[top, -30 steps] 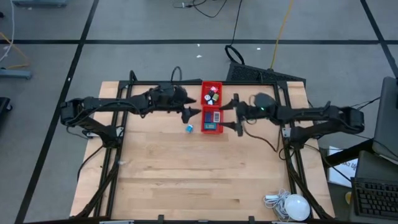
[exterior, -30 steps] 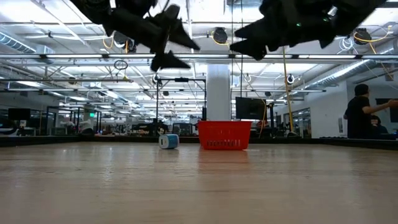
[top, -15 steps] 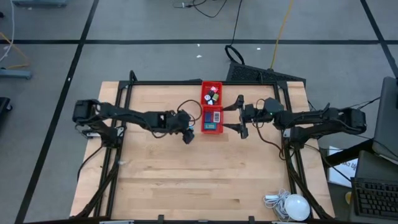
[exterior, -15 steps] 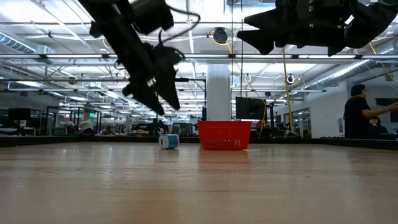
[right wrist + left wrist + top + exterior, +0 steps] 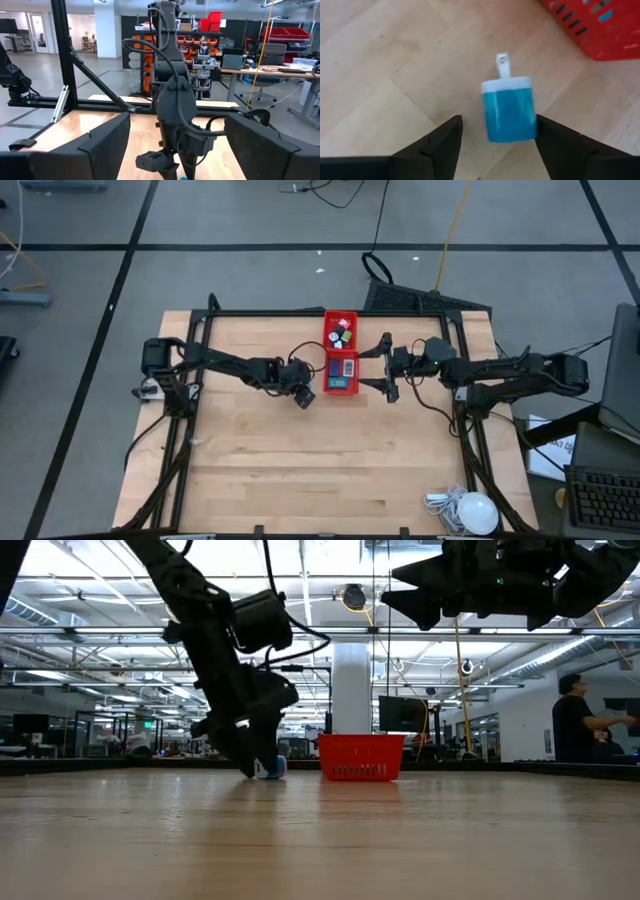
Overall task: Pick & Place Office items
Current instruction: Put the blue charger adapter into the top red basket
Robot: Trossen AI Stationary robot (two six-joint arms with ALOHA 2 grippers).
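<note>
Blue office item: small boxy block, blue body with a white cap end and a small white tab sticking off it, long axis running toward the top of the left wrist frame, tab end pointing away from the camera. It lies on the light wood table, just left of the red tray at frame centre of the high view. Left gripper is down over it, fingers apart, the block between the tips and untouched. Right gripper hangs right of the tray, spread wide. The tray is slotted plastic.
</note>
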